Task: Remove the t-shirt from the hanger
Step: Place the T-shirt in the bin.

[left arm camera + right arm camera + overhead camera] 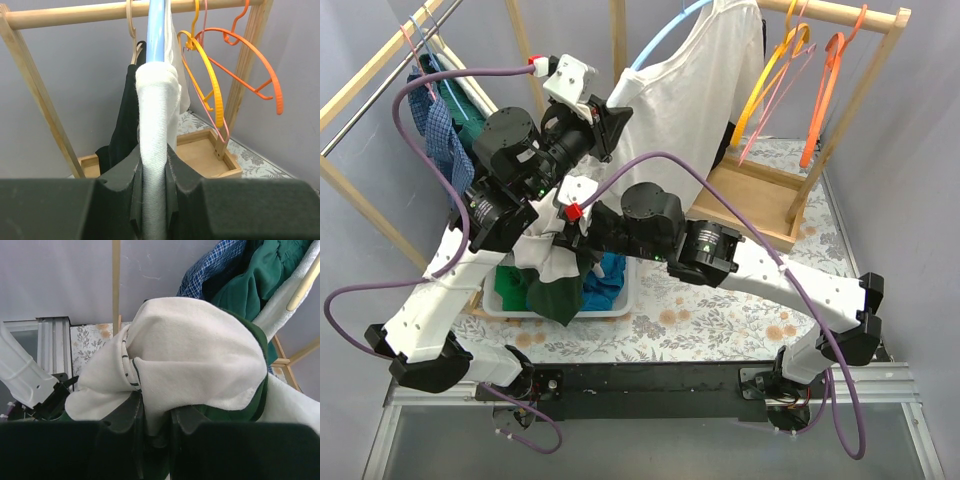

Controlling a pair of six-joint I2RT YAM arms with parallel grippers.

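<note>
- The white t-shirt [680,100] hangs on the blue hanger [665,30] at the left end of the wooden rack [860,95], draped down in front of the rack's base.
- The left claw [610,125] is up at the rack's left side, nipped narrow on a ribbed white edge of the t-shirt, right where the cloth wraps the hanger's arm.
- The right claw [575,225] sits well left of the rack and lower, pinched on a bunched cream cloth [190,350] with dark green fabric tangled round it. Whether that cloth joins the t-shirt cannot be told.
- Handling call: light, soft and floppy. It will stretch and sag rather than slide off in one piece.
- The thicker ribbed edge looks like the best hold, as it bunches firmly between the fingers.
- Risk: the smooth hanger may swing along the rack's rail or lift off with the cloth, so a pull along the hanger's arm seems safest.
</note>
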